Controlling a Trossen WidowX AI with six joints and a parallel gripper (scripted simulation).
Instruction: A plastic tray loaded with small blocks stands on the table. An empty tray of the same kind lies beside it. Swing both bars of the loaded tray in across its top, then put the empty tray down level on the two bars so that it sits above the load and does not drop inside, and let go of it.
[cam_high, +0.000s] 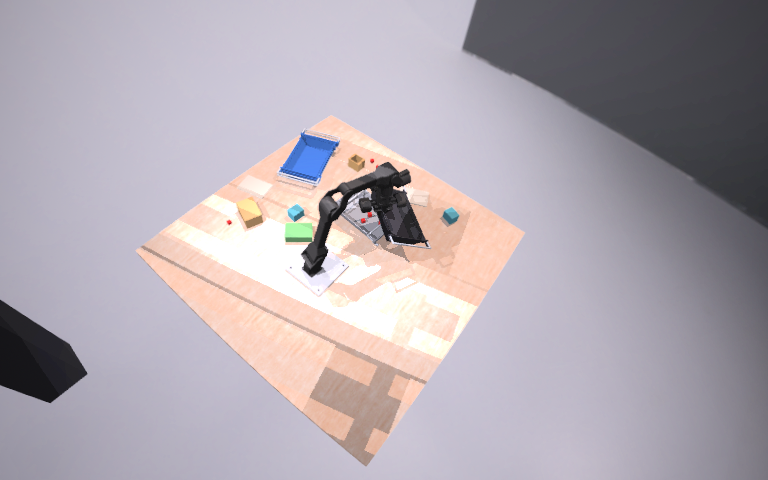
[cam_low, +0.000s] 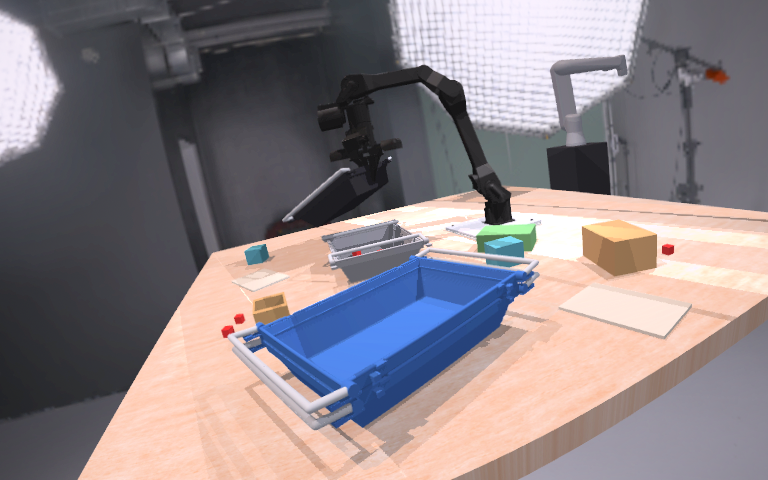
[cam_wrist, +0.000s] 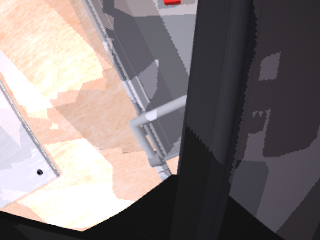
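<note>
the black tray (cam_high: 405, 221) (cam_low: 346, 198) (cam_wrist: 285, 120), smooth-walled with a pale metal bar at its end, hangs tilted beneath the claw (cam_high: 386, 204) (cam_low: 370, 176), whose fingers are nearly closed, pinching its edge. below and beside it the grey, slope-sided loaded tray (cam_high: 360, 219) (cam_low: 378, 257) (cam_wrist: 150, 65) stands on the wood-grained tabletop (cam_high: 390, 345) (cam_low: 169, 396), red blocks (cam_high: 369, 214) (cam_low: 356, 253) (cam_wrist: 172, 1) inside and a bar reaching in across its top. the larger blue tray (cam_high: 309, 158) (cam_low: 390, 333) and a boxy green block (cam_high: 298, 232) (cam_low: 521, 233) lie apart from the black one.
</note>
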